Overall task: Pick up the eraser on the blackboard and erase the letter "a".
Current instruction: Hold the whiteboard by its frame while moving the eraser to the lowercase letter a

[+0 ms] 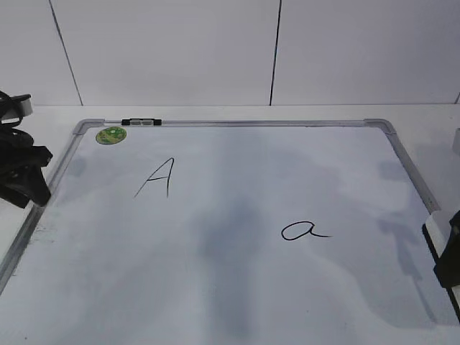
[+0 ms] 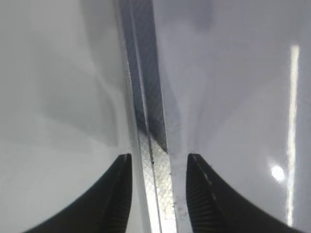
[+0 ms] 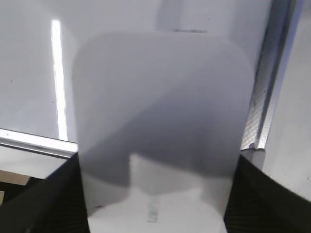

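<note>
The blackboard point(image 1: 237, 287) is a white board with a grey frame that lies flat on the table. The letter "a" point(image 1: 305, 231) is written right of its middle. The eraser point(image 1: 433, 231) is a white block with a black underside at the board's right edge. It fills the right wrist view point(image 3: 160, 107). My right gripper point(image 1: 451, 255) has a finger pressed against each side of it point(image 3: 158, 194). My left gripper point(image 1: 25, 176) is open and empty over the board's left frame rail point(image 2: 148, 121), one finger on each side of it point(image 2: 158, 165).
A capital "A" point(image 1: 158, 177) is written at the board's upper left. A round green sticker point(image 1: 111, 134) sits in the far left corner. A small black and grey clip point(image 1: 141, 122) lies on the far frame. A white panelled wall stands behind the table.
</note>
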